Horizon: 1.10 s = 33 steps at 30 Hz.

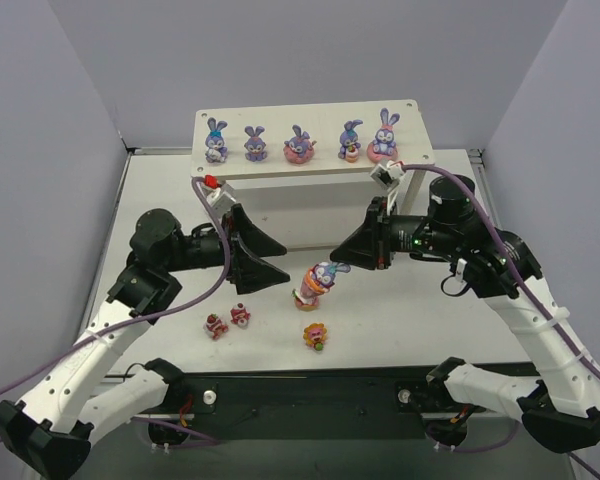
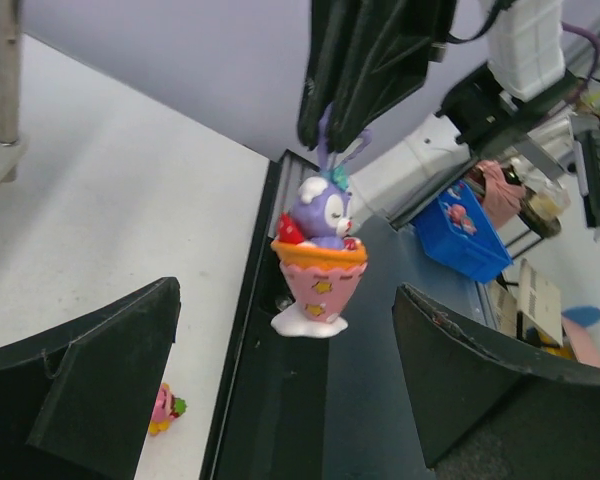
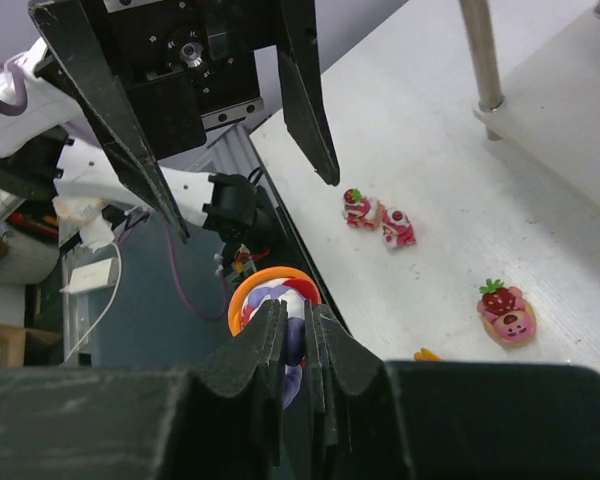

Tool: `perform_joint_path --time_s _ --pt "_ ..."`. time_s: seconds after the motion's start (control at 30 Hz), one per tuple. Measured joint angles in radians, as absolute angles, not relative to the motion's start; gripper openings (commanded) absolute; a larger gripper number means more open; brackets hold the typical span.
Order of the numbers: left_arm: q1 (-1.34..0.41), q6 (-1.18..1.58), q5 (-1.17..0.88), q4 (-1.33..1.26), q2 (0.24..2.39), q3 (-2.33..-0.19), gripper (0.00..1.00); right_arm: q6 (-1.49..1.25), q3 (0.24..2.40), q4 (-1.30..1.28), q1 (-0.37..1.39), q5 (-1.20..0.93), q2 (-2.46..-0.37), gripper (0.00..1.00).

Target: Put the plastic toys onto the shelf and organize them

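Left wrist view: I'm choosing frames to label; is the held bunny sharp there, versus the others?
Left wrist view: the purple plastic bunny in a pink cup is crisp, evenly lit. Right wrist view: the dark, soft right gripper hides most of it. Top external view: even light, faint shadows.

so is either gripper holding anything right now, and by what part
The right gripper is shut on the bunny in the cup, pinching it by the ears so it hangs above the table. The left gripper is open and holds nothing.
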<state>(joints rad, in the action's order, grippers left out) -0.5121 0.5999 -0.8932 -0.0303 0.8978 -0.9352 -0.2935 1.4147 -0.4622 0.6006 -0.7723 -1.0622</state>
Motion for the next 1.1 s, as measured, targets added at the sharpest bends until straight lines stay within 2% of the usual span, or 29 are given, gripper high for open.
perform_joint_path --time_s 0.4,0.63,0.8,0.9,0.93,1.03,1.1 --pt "-0.727 0.546 -1.008 -0.022 1.044 -1.007 0.96 -0.273 1.452 -0.506 0.683 -0.797 -1.112 0.00" --pt "-0.742 0.516 -1.006 0.006 1.056 -1.007 0.76 -0.254 1.468 -0.509 0.701 -0.784 -1.112 0.00" --pt "-0.766 0.501 -0.981 0.012 1.064 -1.007 0.66 -0.241 1.470 -0.515 0.709 -0.762 -1.113 0.00" --pt "-0.774 0.492 -0.967 0.015 1.069 -1.007 0.51 -0.236 1.472 -0.519 0.710 -0.756 -1.113 0.00" --pt "-0.778 0.490 -0.964 0.015 1.072 -1.007 0.37 -0.233 1.473 -0.523 0.713 -0.751 -1.113 0.00" --pt "-0.788 0.486 -0.958 0.015 1.080 -1.007 0.19 -0.229 1.474 -0.534 0.716 -0.741 -1.113 0.00" --pt "-0.793 0.485 -0.950 0.016 1.085 -1.007 0.01 -0.229 1.474 -0.541 0.717 -0.730 -1.113 0.05"
